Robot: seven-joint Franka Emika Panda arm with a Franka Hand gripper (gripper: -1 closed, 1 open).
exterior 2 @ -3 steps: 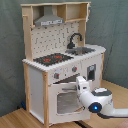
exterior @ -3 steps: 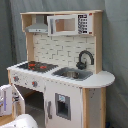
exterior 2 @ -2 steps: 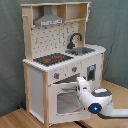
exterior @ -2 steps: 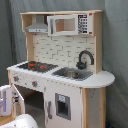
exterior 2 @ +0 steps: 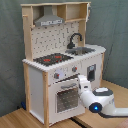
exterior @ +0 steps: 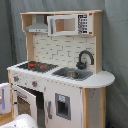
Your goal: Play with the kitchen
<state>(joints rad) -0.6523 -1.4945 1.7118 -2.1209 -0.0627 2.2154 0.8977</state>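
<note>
The kitchen [exterior: 95,80] is a white and light-wood toy unit, standing upright in both exterior views. It has a black-red stovetop [exterior 2: 52,59], a black faucet [exterior 2: 75,39] over the sink [exterior 2: 85,50], knobs [exterior 2: 56,75] and a windowed oven door [exterior 2: 65,100]. In the second exterior view my gripper [exterior 2: 81,82] is up against the front panel, at the upper right corner of the oven door beside its handle. The white arm [exterior 2: 97,105] reaches in from the lower right. In the first exterior view only a white rounded part of the arm [exterior: 22,121] shows below the oven door [exterior: 27,102].
A grey hood [exterior: 37,26] and a microwave-style cabinet [exterior: 67,24] sit above the pegboard back. The kitchen stands on a wooden surface [exterior 2: 15,117] before a grey curtain [exterior 2: 10,50]. A white object [exterior: 4,97] is at the first exterior view's left edge.
</note>
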